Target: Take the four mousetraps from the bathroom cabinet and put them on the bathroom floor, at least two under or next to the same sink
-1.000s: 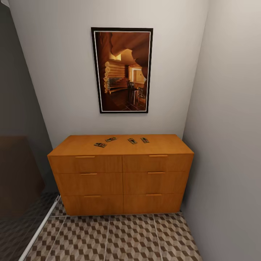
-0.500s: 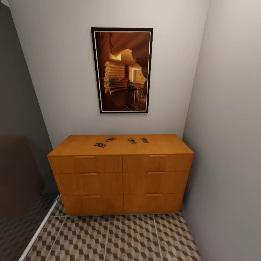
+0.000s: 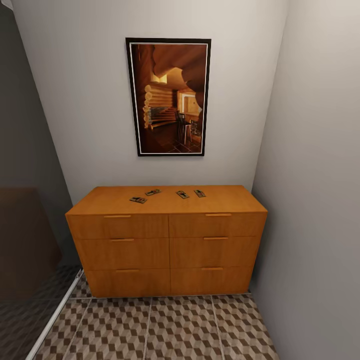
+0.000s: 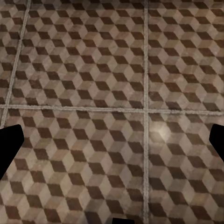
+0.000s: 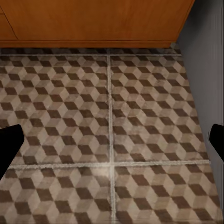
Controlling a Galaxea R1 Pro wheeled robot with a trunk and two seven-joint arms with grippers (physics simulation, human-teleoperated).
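Head view, four mousetraps (image 3: 167,195) atop cabinet (image 3: 167,250)

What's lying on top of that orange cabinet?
Four mousetraps lie apart in a loose row on the cabinet. Its drawers are shut, so their insides are hidden.

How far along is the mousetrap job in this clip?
Nothing placed yet: all four mousetraps lie on top of the cabinet. Both grippers, left gripper and right gripper, are open and empty over the bathroom floor. Every pickup and placement remains.
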